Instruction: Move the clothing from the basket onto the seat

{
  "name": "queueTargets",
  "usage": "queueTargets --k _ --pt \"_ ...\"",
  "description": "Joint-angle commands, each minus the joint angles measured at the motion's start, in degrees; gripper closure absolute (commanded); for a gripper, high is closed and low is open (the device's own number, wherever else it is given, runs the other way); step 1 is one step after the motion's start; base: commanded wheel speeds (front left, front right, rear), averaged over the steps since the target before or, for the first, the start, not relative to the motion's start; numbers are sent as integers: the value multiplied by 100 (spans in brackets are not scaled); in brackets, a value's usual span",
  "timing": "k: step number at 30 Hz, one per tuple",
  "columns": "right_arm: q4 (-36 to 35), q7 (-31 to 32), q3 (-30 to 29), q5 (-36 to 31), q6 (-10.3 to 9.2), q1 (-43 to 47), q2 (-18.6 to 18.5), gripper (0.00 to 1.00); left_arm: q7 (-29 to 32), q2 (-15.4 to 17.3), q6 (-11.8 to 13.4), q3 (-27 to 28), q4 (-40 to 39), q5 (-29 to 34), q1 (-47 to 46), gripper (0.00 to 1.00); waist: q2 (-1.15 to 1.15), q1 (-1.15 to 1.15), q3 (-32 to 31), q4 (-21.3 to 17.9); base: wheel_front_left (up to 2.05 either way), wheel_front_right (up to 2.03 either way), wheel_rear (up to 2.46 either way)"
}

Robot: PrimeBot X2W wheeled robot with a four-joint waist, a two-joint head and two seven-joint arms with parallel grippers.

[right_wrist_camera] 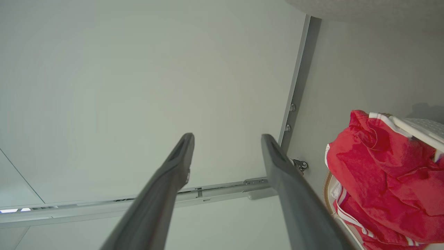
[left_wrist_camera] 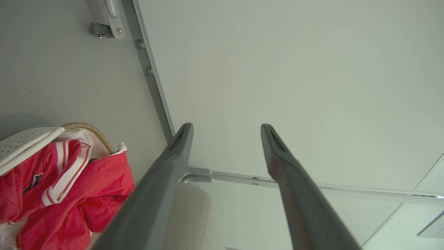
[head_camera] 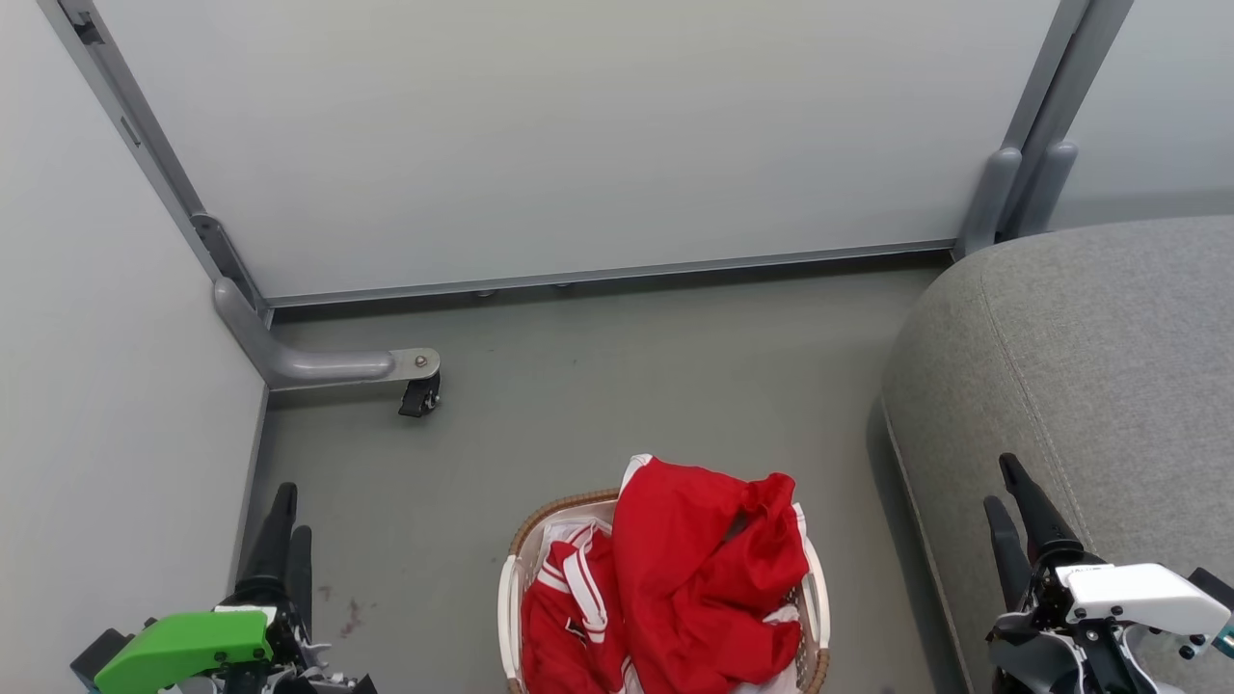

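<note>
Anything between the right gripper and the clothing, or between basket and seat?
Nothing visible: the right gripper hovers open over the seat, well to the right of the clothing heaped in the basket, and only bare floor separates basket from seat.

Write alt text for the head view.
Red fabric garments fill a white plastic basket with a brown woven rim on the grey floor. A large grey upholstered seat stands to its right. The left claw and right claw flank the basket.

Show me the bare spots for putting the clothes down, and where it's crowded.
Bare: the top of the seat, from its rounded left edge rightward, beyond the right gripper; also the floor between the wall rail, the castor and the basket. Crowded: the basket, heaped with the clothing over its rim.
</note>
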Motion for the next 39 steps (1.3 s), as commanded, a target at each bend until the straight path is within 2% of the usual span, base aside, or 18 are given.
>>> queueTargets --k 1,9,17,31,35,39 --pt "-90 -78 18 -82 0 -40 -44 0 -73 17 -15 -89 -106 76 -86 0 0 0 -2 -1 0 0 0" --pt "-81 -295 -10 -396 0 11 -57 0 -289 24 -19 -345 -178 286 -70 0 0 0 -9 -1 0 0 0" --pt "-119 -493 -200 -1174 0 2 -68 0 -485 30 -23 -477 -326 780 -82 0 0 0 -15 1 0 0 0" --pt "-551 -800 -274 -2807 1 33 -85 0 -791 41 -29 -611 -595 2287 -174 0 0 0 -15 5 0 0 0" --pt "-821 -903 -154 -3732 1 58 -89 0 -894 44 28 -685 -624 3012 -179 0 0 0 -4 4 0 0 0" --pt "-912 -976 -128 -4184 1 96 -93 0 -968 47 89 -757 -677 3494 -169 0 0 0 5 3 0 0 0"
